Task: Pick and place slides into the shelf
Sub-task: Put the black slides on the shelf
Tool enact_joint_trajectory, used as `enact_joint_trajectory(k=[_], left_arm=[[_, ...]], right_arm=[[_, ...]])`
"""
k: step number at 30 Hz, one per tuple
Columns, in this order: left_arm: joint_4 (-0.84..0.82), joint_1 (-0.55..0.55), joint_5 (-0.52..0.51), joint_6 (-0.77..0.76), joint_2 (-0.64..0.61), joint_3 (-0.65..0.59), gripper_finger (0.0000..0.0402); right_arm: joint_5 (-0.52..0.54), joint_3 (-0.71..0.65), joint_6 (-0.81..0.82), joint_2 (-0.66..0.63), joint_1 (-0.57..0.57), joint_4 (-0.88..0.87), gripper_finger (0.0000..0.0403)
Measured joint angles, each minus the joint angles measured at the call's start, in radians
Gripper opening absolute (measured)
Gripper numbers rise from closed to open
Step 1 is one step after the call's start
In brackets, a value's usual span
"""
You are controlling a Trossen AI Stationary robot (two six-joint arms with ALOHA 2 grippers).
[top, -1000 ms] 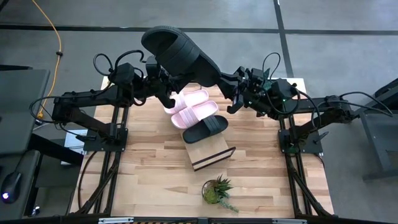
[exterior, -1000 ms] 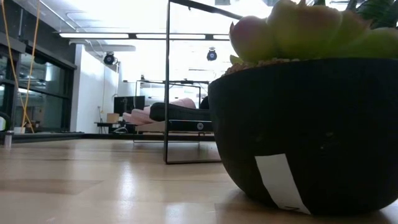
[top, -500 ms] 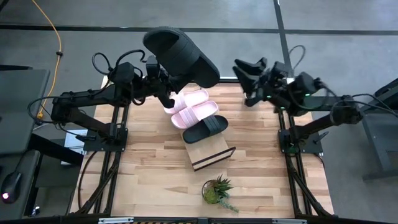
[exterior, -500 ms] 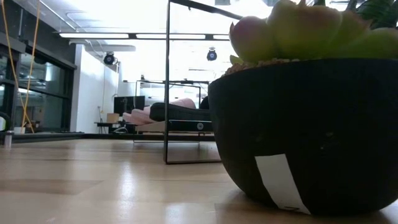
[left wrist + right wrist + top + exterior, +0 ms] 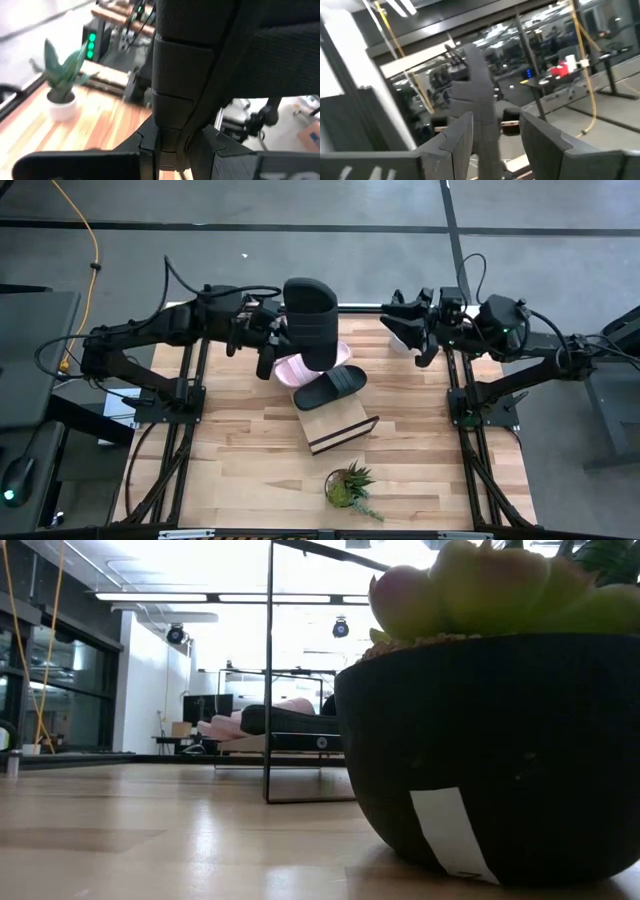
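Note:
A black slide hangs in the air over the far end of the shelf, with my left gripper shut on it. In the left wrist view the slide fills the upper part of the picture. On the slanted shelf lie two pale pink slides and a second black slide, soles on the board. My right gripper stands open to the right of the held slide and apart from it; the right wrist view shows its fingers with nothing between them. My left gripper pinches the black slide by its narrow edge on the side toward the left arm, between its two fingers. The fingers come nearly level from the table's left. The slide is lifted clear and stands out ahead of the fingers, above the slides on the shelf.
A green plant in a dark pot stands near the table's front edge and fills the right of the low view. A small plant in a white pot stands at the far right. The shelf's thin black frame rises upright.
My right gripper has let go of the black slide's end, opened, and drawn back toward the table's right edge. My left gripper has tipped downward, swinging the slide from slanting across the far edge to pointing far-to-near over the pink slides.

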Motion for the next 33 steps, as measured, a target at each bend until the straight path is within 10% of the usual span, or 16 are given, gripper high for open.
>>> enact_joint_trajectory(k=[33], left_arm=[[-0.211, -0.007, 0.267, -0.042, 0.162, 0.046, 0.0053]], right_arm=[[-0.211, 0.001, 0.071, 0.151, -0.071, 0.005, 0.0244]])
